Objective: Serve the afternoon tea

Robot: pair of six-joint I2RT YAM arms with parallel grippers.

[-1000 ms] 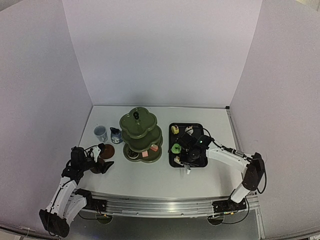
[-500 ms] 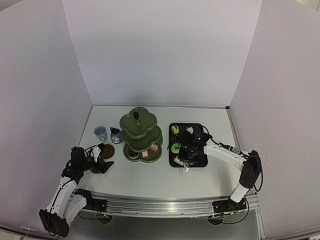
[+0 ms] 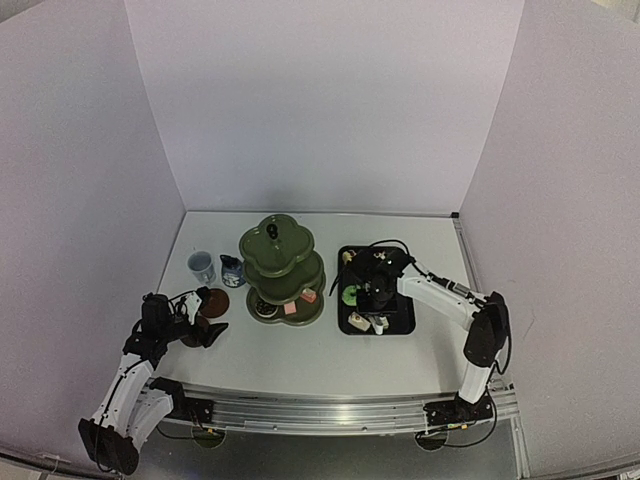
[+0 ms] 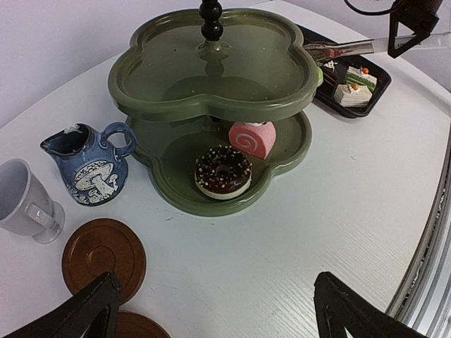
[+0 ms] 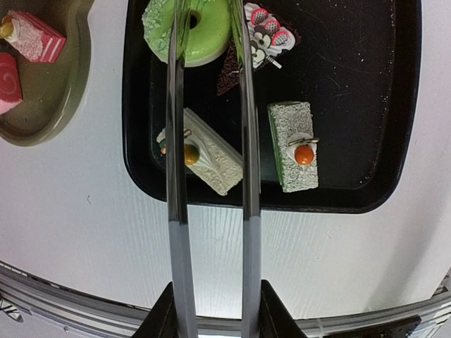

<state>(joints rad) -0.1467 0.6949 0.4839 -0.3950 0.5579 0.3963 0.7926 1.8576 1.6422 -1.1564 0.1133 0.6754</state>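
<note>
The dark green three-tier stand (image 3: 282,268) (image 4: 211,70) holds a chocolate doughnut (image 4: 223,171) and a pink roll (image 4: 254,139) on its bottom tier. Left of it stand the pale blue cup (image 4: 25,201) and the dark blue jug (image 4: 91,165), with two brown saucers (image 4: 103,257) (image 4: 137,327) in front. My left gripper (image 4: 218,317) (image 3: 208,318) hangs open over the saucers, holding nothing. My right gripper (image 5: 215,310) (image 3: 378,298) is shut on metal tongs (image 5: 175,176). The tong arms reach over a green doughnut (image 5: 208,35); their tips are cut off by the frame.
The black tray (image 5: 352,105) (image 3: 400,325) also carries a white cake slice (image 5: 211,158), a green cake slice (image 5: 296,144) and a chocolate pastry with raspberries (image 5: 262,35). Two pink pastries (image 5: 32,35) lie on the stand's bottom tier. White walls enclose the table on three sides.
My right arm has swung left and toward the back over the tray, carrying the tongs with it. The left arm has not moved.
</note>
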